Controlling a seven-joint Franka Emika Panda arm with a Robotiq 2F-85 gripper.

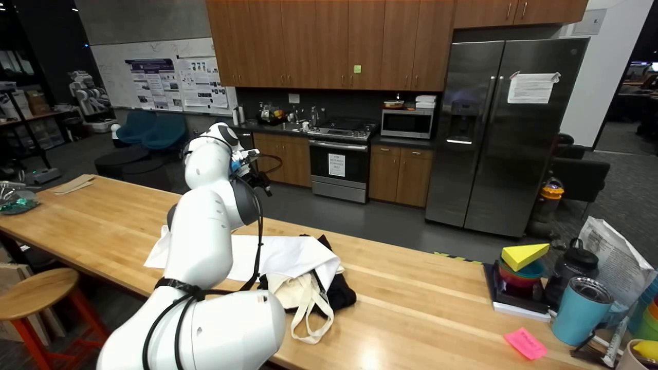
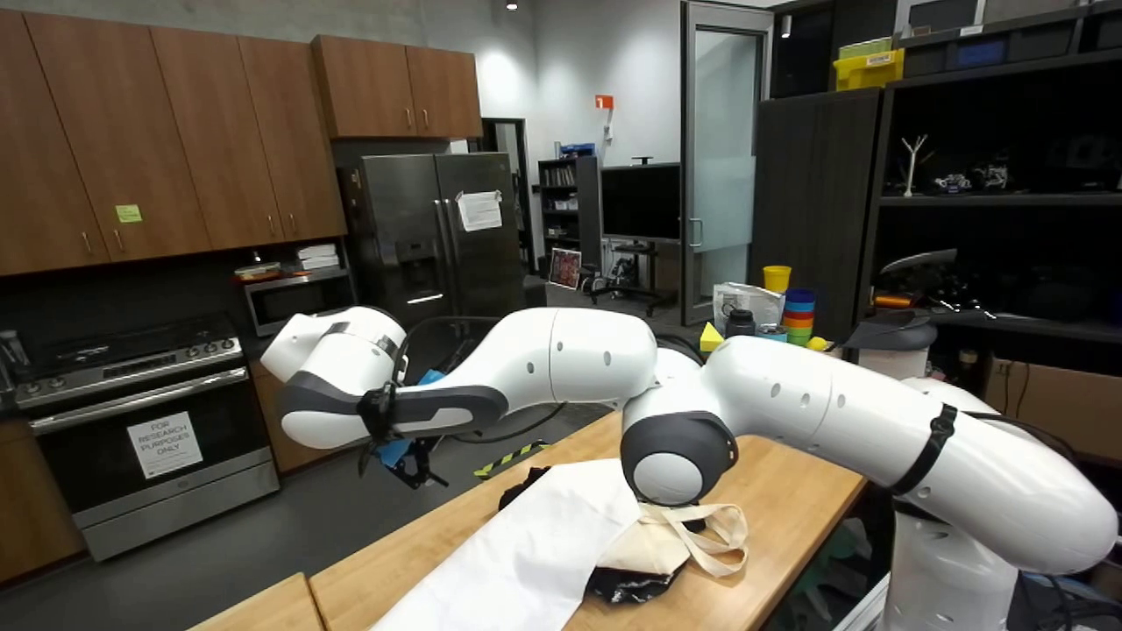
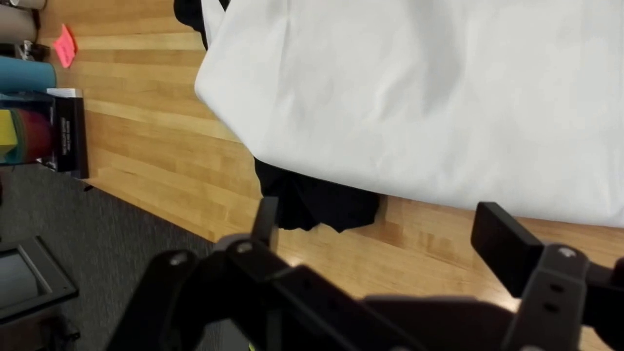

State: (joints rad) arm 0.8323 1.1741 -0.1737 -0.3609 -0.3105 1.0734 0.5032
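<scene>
White cloth (image 3: 390,97) lies spread on the wooden table (image 1: 411,272), partly over black cloth (image 3: 321,202) and a cream bag (image 1: 293,290). Full outline of the white hard to get: the arm (image 1: 203,241) covers a stretch of it in an exterior view, and in the wrist view it runs off the top and right edges. The black shows only as dark patches beside the white; its folds are hard to make out. Bag's straps loop out onto the wood. Arm's base cut off at the bottom in both exterior views. Elbow bent, arm reaching out above the table, wrist high, gripper (image 3: 382,226) pointing down, well apart from the cloth. Tool small and dark from outside; the wrist view settles it: fingers (image 3: 507,248) stand wide apart, white edge and a black corner beyond them. Sheet (image 2: 166,445) on the oven (image 1: 354,167) reads "FOR RESEARCH PURPOSES ONLY". Paper (image 1: 533,88) on the refrigerator (image 1: 514,154) too small to read. Pink note (image 1: 525,343) carries marks I can't make out.
</scene>
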